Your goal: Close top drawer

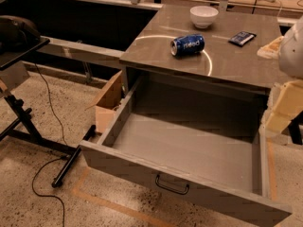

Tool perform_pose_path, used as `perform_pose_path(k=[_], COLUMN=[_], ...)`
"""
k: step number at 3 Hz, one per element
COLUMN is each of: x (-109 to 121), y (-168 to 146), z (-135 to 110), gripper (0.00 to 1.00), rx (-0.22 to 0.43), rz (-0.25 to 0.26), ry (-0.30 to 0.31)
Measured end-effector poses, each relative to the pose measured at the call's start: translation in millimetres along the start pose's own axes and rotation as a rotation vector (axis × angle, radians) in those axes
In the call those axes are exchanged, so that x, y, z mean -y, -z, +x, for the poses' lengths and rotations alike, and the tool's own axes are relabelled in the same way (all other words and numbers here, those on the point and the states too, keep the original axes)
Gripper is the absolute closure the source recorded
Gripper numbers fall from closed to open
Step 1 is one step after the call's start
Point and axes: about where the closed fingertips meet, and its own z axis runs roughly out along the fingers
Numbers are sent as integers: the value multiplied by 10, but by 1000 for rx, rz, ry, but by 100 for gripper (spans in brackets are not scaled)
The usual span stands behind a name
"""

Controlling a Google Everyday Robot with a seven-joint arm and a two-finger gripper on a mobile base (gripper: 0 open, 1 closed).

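Observation:
The top drawer (189,145) is pulled far out of the grey cabinet and is empty inside. Its plain front (123,167) faces me and carries a small black loop handle (172,185) at the centre. My gripper (279,115) shows as cream-coloured parts at the right edge of the camera view, beside and just above the drawer's right side wall, at about the cabinet's front. The lower drawers are hidden behind the open one.
On the cabinet top (236,65) lie a blue can (188,45) on its side, a white bowl (204,16) and a dark packet (242,38). A cardboard box (110,103) stands left of the drawer. A black stand (28,126) and a cable (45,193) are on the floor at left.

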Motion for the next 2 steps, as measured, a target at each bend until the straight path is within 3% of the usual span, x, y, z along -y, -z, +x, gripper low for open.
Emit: perform_pose_path(k=[1, 2], x=[-248, -395], y=[-417, -933], z=[269, 595], gripper=[0, 17], rx=[113, 215], rz=[0, 28], ry=[-3, -30])
